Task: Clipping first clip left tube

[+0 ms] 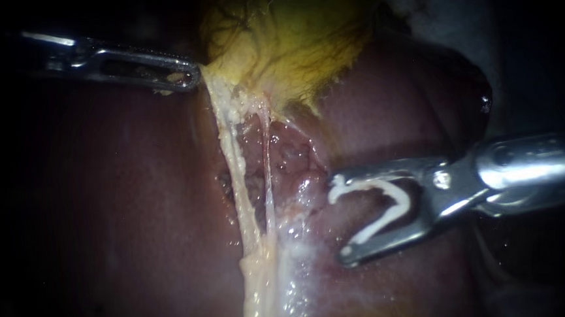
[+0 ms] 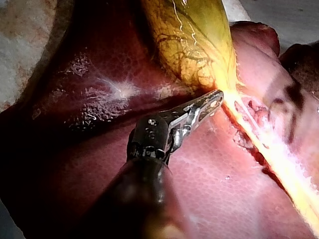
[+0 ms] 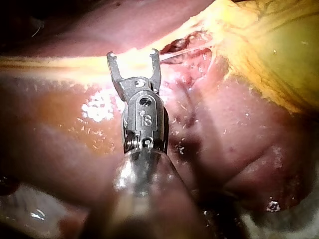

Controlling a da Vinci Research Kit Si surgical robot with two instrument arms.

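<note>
Right of the left tube (image 1: 234,152), right instrument (image 1: 339,217) clasps clip (image 1: 394,204); left instrument (image 1: 192,79) grips gallbladder (image 1: 289,41).

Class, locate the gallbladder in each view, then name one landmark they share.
Endoscope view: gallbladder top centre, left instrument gripping its lower edge; right instrument, holding a clip, lower right.
Left wrist view: gallbladder just ahead of the left instrument's tip.
Right wrist view: gallbladder ahead of the right instrument, off to one side.
Shared landmark: the pale tube running from the gallbladder's neck.
</note>
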